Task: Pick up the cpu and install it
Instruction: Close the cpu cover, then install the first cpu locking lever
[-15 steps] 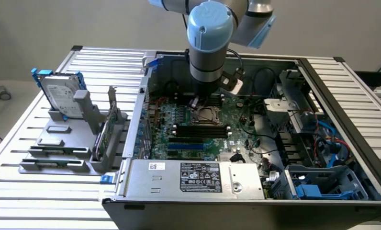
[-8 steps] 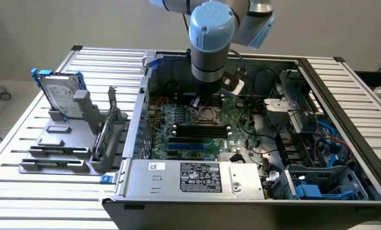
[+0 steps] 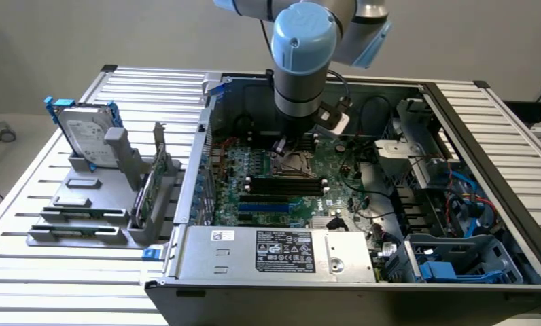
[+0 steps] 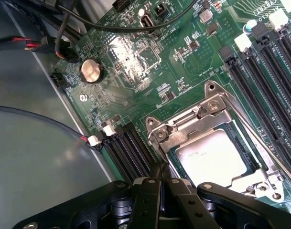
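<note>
Closest to the lens, found the fingers (image 4: 152, 191): black, pressed together with nothing gripped, tips down at a corner of the socket (image 4: 198, 112). Could not tell whether touching the metal frame or hovering just clear of it. Read as a closed posture suited to pressing or nudging rather than carrying.

Found the cpu (image 4: 212, 157) lying flat inside that socket, silver top up, ringed by the frame, just beside the fingertips. Judged it already seated, square with the frame rather than tilted. Could not make out whether the frame was latched down over it.

Noted memory slots (image 4: 128, 150) right beside the socket and a coin battery (image 4: 91, 71) farther off on the green board (image 4: 135, 57), both untouched. Took the crowding around the socket as the likely reason for the steep, slightly tilted approach.

From the exterior view, saw the gripper (image 3: 284, 144) reaching down into the open computer case (image 3: 490, 173), laid on its side on the table (image 3: 35, 278) to expose the board from above. Saw the hard drive (image 3: 82, 129) propped upright in a grey holder (image 3: 116, 146), well apart on the exterior view's left, out of the arm's path.
</note>
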{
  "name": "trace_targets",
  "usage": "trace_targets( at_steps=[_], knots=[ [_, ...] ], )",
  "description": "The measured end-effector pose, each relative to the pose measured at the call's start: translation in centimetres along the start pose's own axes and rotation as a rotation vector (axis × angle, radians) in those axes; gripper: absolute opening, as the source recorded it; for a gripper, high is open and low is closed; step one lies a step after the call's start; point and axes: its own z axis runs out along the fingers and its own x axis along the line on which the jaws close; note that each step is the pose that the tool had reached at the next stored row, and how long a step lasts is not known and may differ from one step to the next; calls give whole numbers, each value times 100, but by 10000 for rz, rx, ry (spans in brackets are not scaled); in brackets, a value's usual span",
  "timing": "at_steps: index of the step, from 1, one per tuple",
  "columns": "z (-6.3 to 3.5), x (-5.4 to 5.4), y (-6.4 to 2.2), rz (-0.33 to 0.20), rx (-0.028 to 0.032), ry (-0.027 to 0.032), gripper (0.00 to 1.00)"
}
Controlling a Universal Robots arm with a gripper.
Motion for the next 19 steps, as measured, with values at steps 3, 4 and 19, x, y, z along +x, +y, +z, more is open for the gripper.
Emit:
trace_targets(
  at_steps=[3, 4, 19],
  knots=[
    [2, 8, 13, 14, -7, 1, 11],
    [2, 10, 18, 18, -8, 0, 11],
    [-1, 7, 33, 25, -9, -2, 11]
  ],
)
